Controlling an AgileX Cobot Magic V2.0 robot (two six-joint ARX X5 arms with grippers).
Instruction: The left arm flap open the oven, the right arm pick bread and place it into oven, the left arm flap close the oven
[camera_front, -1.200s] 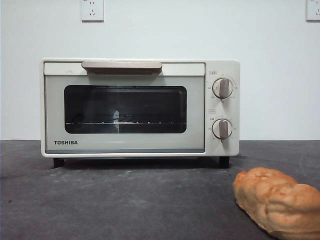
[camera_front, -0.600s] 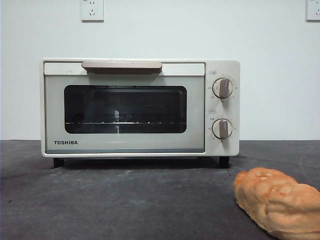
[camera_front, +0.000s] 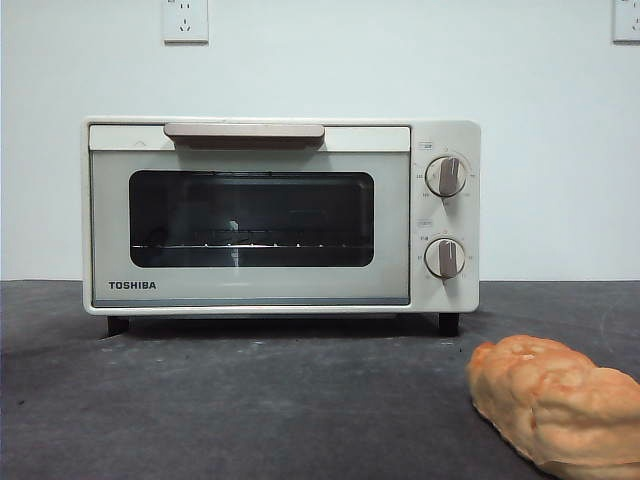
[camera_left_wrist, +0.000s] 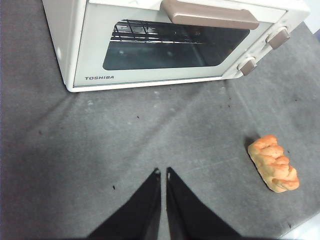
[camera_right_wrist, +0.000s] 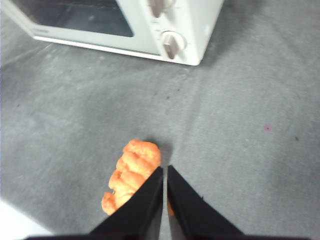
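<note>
The cream-white TOSHIBA oven (camera_front: 280, 215) stands at the back of the dark table with its door closed and its beige handle (camera_front: 244, 131) on top. It also shows in the left wrist view (camera_left_wrist: 175, 40) and the right wrist view (camera_right_wrist: 125, 25). The golden-orange bread (camera_front: 555, 405) lies on the table at the front right, apart from the oven. My left gripper (camera_left_wrist: 162, 172) is shut and empty, above the table in front of the oven. My right gripper (camera_right_wrist: 164, 169) is shut and empty, hovering high above the table. No arm shows in the front view.
The table is a dark grey mat (camera_front: 250, 400). Two wall sockets (camera_front: 184, 20) sit on the white wall behind. The table's pale edge shows in the left wrist view (camera_left_wrist: 310, 227) near the bread (camera_left_wrist: 273, 163).
</note>
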